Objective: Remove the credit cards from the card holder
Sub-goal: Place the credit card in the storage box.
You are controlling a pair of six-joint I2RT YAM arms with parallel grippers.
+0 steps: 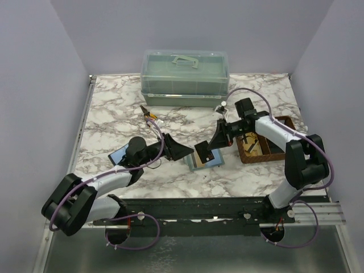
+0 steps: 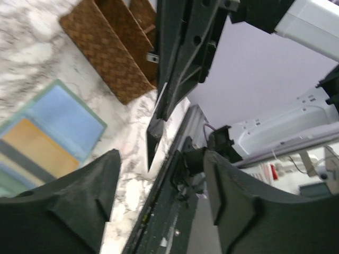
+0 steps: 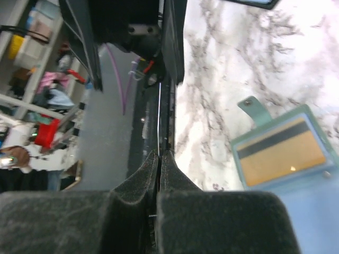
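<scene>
The card holder [image 1: 208, 162] lies open on the marble table, blue-teal inside, with a tan card [image 1: 200, 164] in its slot. It also shows in the left wrist view [image 2: 69, 114] and the right wrist view [image 3: 312, 185], where the tan card [image 3: 280, 159] has a black stripe. My right gripper [image 1: 212, 145] is shut on a dark thin card [image 1: 202, 151] and holds it nearly flat just above the holder; the card is edge-on in the right wrist view [image 3: 159, 114]. My left gripper [image 1: 185, 151] is open and empty, just left of the holder, facing the held card [image 2: 152, 142].
A brown divided basket [image 1: 277, 152] stands right of the holder, under the right arm. A translucent green lidded box [image 1: 185, 77] stands at the back. A black-framed blue panel [image 1: 118, 153] lies by the left arm. Small yellow-handled pliers [image 1: 151, 118] lie mid-table.
</scene>
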